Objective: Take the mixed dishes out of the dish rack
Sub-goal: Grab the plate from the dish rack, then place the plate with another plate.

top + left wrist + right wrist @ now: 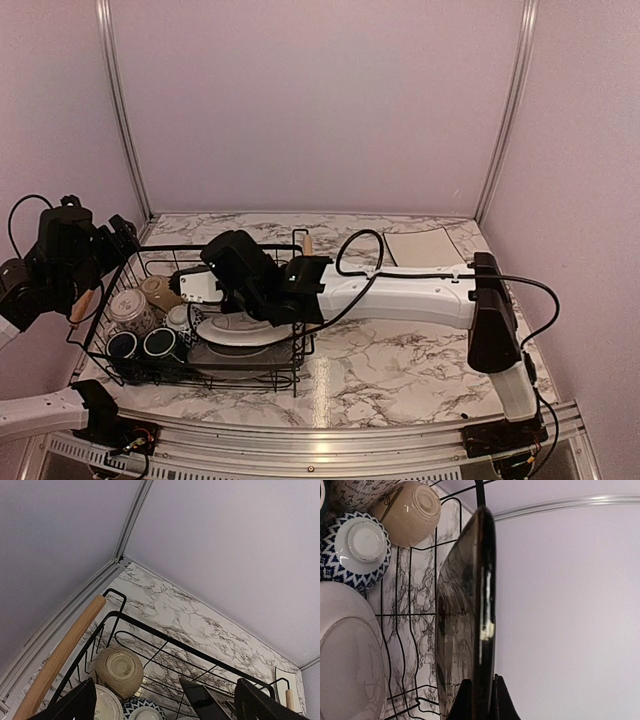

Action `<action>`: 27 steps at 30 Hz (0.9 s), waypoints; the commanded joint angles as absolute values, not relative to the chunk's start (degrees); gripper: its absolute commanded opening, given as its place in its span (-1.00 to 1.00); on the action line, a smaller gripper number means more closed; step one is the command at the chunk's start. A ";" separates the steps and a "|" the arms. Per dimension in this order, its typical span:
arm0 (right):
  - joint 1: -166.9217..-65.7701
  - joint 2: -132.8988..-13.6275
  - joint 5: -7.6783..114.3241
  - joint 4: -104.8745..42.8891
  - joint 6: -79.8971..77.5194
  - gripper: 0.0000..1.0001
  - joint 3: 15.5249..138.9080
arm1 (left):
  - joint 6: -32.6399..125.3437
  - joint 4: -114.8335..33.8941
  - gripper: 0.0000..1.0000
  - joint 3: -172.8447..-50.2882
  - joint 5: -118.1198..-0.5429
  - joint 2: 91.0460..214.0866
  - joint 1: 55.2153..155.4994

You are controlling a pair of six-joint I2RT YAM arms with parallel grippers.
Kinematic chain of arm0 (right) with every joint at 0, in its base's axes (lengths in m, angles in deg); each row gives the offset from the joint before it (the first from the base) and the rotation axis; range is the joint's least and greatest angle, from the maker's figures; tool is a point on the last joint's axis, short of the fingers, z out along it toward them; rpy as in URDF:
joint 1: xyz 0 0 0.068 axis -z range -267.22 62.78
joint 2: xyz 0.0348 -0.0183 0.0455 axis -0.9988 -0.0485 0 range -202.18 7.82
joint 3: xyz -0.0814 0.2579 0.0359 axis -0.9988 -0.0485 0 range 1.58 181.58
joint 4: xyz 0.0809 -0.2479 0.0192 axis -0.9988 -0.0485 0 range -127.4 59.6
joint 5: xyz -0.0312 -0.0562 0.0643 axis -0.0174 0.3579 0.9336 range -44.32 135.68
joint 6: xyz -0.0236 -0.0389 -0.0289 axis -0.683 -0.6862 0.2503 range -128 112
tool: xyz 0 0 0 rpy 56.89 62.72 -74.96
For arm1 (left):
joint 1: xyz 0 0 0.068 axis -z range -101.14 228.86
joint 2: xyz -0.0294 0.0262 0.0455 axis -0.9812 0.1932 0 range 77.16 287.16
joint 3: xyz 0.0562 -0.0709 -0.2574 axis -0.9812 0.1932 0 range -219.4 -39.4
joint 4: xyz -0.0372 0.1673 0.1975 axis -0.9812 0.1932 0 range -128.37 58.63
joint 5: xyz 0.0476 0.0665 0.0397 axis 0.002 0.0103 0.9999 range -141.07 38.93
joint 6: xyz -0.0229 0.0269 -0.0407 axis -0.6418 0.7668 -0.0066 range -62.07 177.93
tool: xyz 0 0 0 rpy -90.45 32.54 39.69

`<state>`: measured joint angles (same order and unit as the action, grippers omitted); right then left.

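The black wire dish rack (200, 247) stands on the left of the marble table. My right gripper (482, 682) is shut on the rim of a square plate (465, 605), held on edge over the rack's wires (410, 630). In the top view the right gripper (240, 278) is inside the rack, above a white plate (240, 328). A tan mug (160, 292), a patterned mug (130, 310) and dark-blue mugs (160, 343) sit at the rack's left end. My left gripper (120, 235) is open and empty above the rack's left rim (150, 628).
A square cream plate (420, 247) lies on the table at the back right. The rack's wooden handles show at its left (60, 655) and right (307, 243). The right arm (400, 295) stretches across the table. Walls close in on the back and both sides.
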<state>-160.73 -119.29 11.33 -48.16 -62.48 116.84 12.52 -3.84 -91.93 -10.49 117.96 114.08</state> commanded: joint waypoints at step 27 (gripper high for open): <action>-133.99 -102.04 62.89 -39.97 10.88 -1.00 117.34 | 14.87 -7.90 0.98 -92.31 -10.95 119.20 114.28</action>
<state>-136.82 -107.44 50.68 -55.83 -5.17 117.87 13.84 -6.86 -91.93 -10.56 118.76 114.08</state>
